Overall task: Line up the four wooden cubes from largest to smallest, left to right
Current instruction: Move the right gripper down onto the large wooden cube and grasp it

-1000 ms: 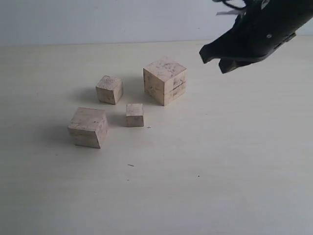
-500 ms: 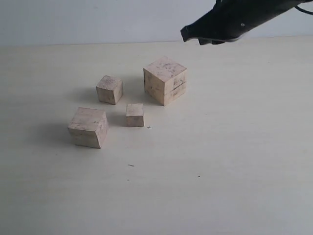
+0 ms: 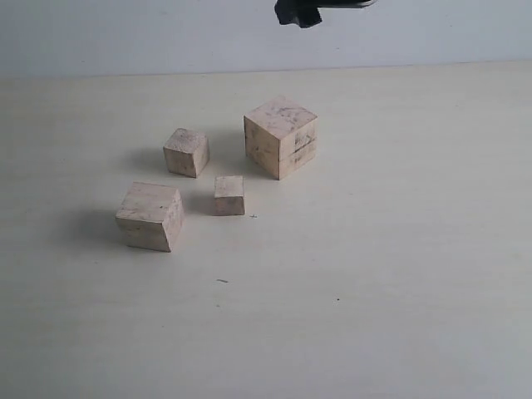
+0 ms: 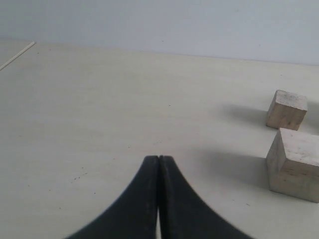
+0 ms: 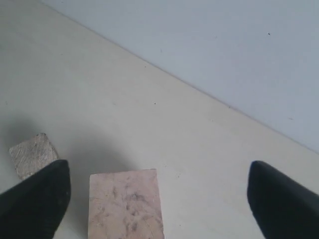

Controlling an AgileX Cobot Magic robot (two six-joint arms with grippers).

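Note:
Four speckled wooden cubes sit apart on the pale table. The largest cube [image 3: 281, 135] is at the back right, the second-largest [image 3: 150, 216] at the front left, the third [image 3: 185, 152] behind it, and the smallest [image 3: 229, 195] in the middle. My right gripper [image 3: 299, 11] shows only as a dark tip at the top edge, high over the table. In the right wrist view it [image 5: 157, 172] is open, above the largest cube [image 5: 124, 204], with a smaller cube [image 5: 31, 154] beside. My left gripper [image 4: 159, 158] is shut and empty, away from two cubes [image 4: 295, 164] [image 4: 286, 109].
The table [image 3: 374, 274] is a plain pale surface with a few tiny dark specks. A light grey wall [image 3: 125, 33] runs along its far edge. A thin pale line [image 4: 17, 55] marks the table edge in the left wrist view.
My right gripper has risen and moved left, from beside the largest cube's right to the top edge of the exterior view. The cubes have not moved.

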